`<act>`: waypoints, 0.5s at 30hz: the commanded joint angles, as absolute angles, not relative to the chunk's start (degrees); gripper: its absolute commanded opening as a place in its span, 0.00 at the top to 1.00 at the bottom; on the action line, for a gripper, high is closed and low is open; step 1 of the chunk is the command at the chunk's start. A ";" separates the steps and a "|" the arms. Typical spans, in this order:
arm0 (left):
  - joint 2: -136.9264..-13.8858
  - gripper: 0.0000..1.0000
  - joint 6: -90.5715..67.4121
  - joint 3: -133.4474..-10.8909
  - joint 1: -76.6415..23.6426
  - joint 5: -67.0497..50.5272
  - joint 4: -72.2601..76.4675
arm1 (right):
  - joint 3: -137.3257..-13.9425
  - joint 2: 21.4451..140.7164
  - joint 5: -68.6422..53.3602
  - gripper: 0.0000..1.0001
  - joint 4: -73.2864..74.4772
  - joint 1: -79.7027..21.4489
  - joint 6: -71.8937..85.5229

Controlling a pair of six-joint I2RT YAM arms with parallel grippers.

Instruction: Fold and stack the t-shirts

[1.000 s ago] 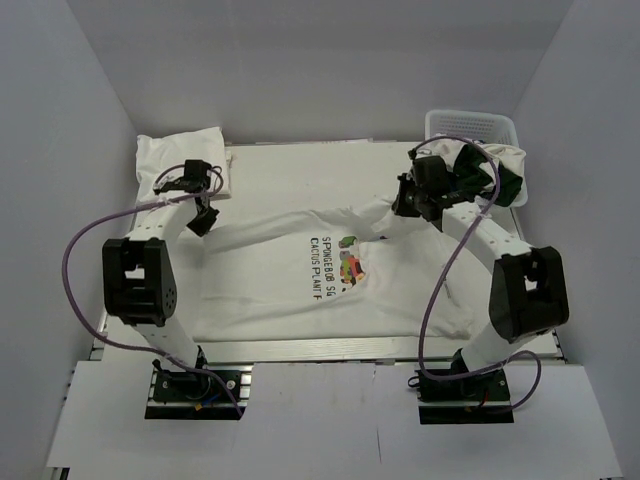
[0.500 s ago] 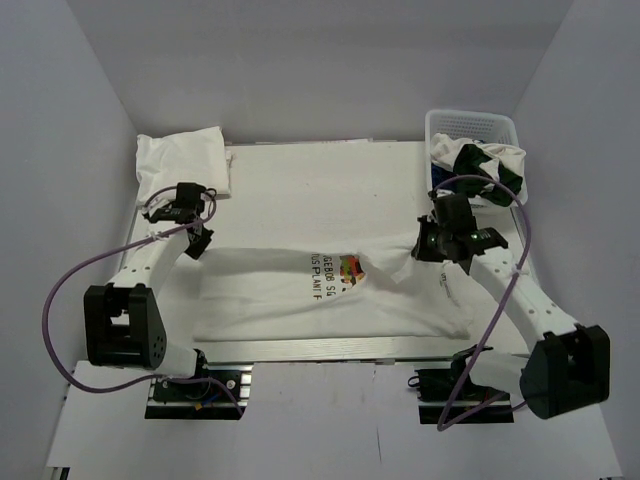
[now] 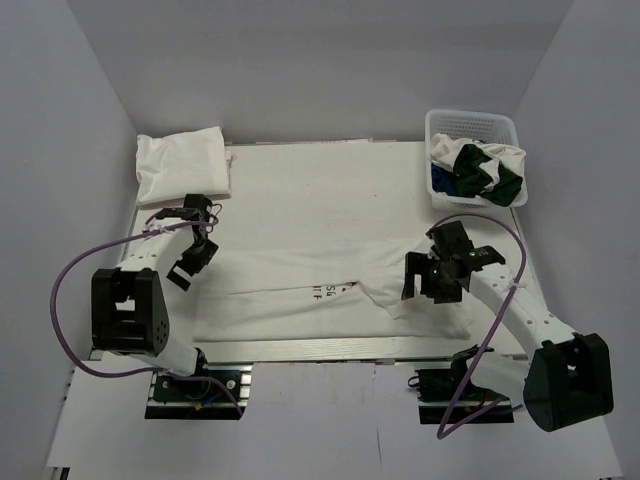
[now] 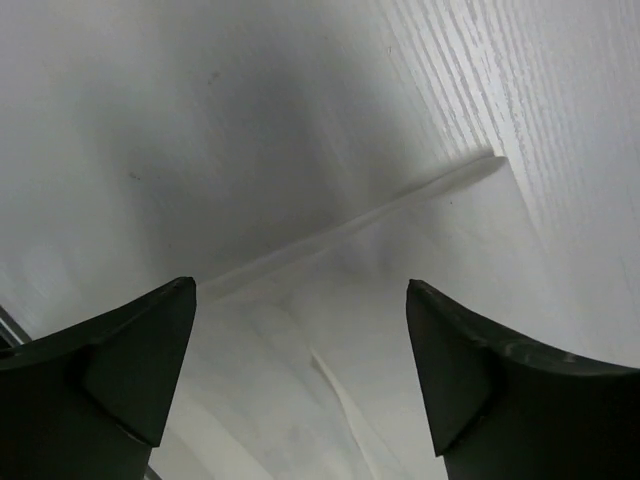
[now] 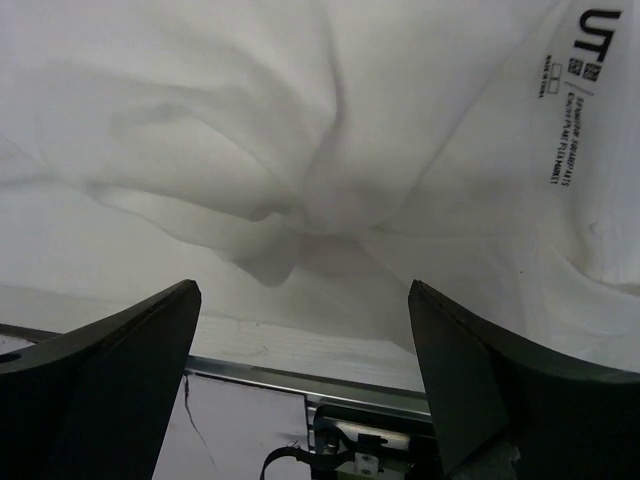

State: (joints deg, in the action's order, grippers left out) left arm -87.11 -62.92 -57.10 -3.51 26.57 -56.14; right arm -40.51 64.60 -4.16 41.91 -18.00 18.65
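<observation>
A white t-shirt (image 3: 300,305) with a cartoon print lies folded lengthwise along the table's front edge, only a strip of its text (image 3: 325,292) showing. My left gripper (image 3: 192,265) stands open just above its left end, nothing between the fingers; in the left wrist view the gripper (image 4: 298,285) hangs over the white cloth (image 4: 340,400). My right gripper (image 3: 428,285) is open over the shirt's right part. The right wrist view shows this gripper (image 5: 300,290) empty above the crumpled cloth (image 5: 300,120) and its neck label (image 5: 570,90).
A folded white stack (image 3: 182,165) rests at the back left corner. A white lattice basket (image 3: 470,122) at the back right holds dark green, white and blue shirts (image 3: 480,170). The table's metal front rail (image 5: 370,395) lies close under the right gripper.
Both grippers pulled the shirt's far edge toward the front, folding it over, then opened and let go. Both arms now sit nearer the front edge.
</observation>
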 commanded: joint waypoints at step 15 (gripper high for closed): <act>-84.63 0.01 -51.77 -53.18 -4.04 5.98 -35.33 | -44.13 64.78 -21.41 0.10 32.43 -17.31 15.39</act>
